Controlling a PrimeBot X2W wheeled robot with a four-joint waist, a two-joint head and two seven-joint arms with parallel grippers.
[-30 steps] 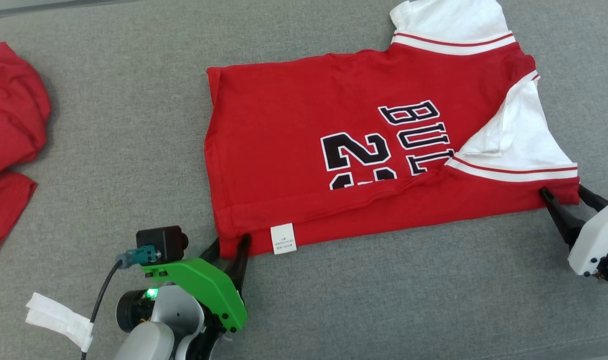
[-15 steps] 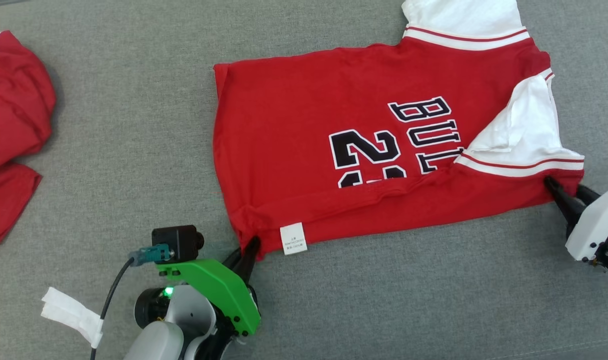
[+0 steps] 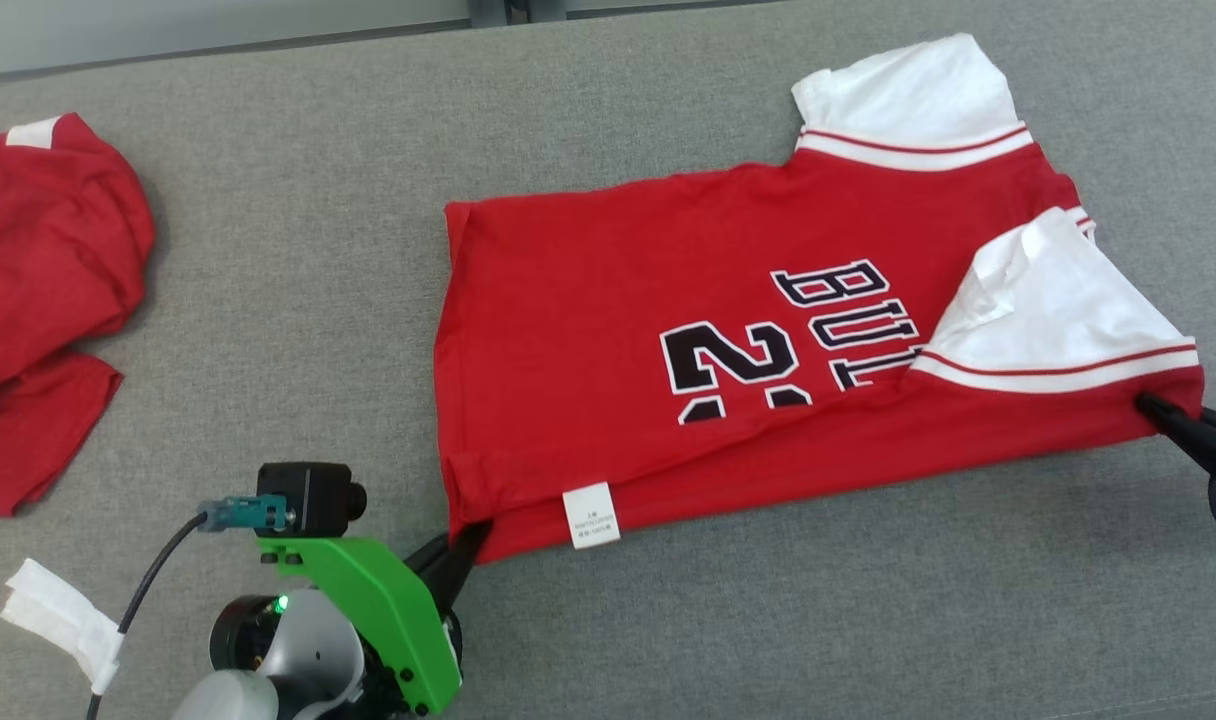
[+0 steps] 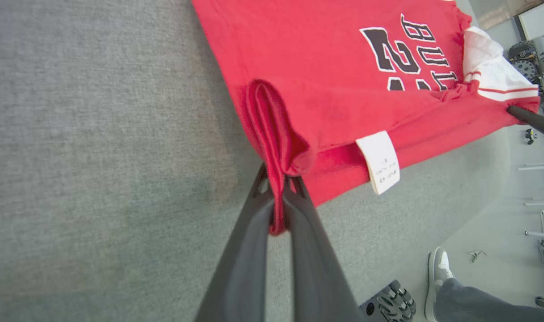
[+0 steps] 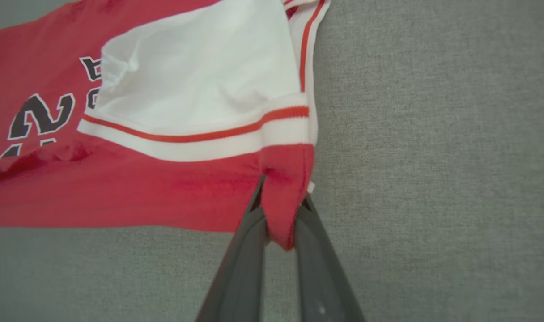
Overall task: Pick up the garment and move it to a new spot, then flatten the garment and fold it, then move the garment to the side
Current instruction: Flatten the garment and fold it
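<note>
The shirt (image 3: 718,330) lies half folded on the grey surface (image 3: 298,300), its near corners clamped by the left tool (image 3: 465,545) and the right tool (image 3: 1156,410), each gripping only a thin pinch, so an uneven pull could slip 1 corner free.

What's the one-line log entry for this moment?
phase: fold | left gripper: shut on jersey hem corner | right gripper: shut on jersey sleeve-side corner | jersey: spread on grey surface, near edge doubled over
</note>
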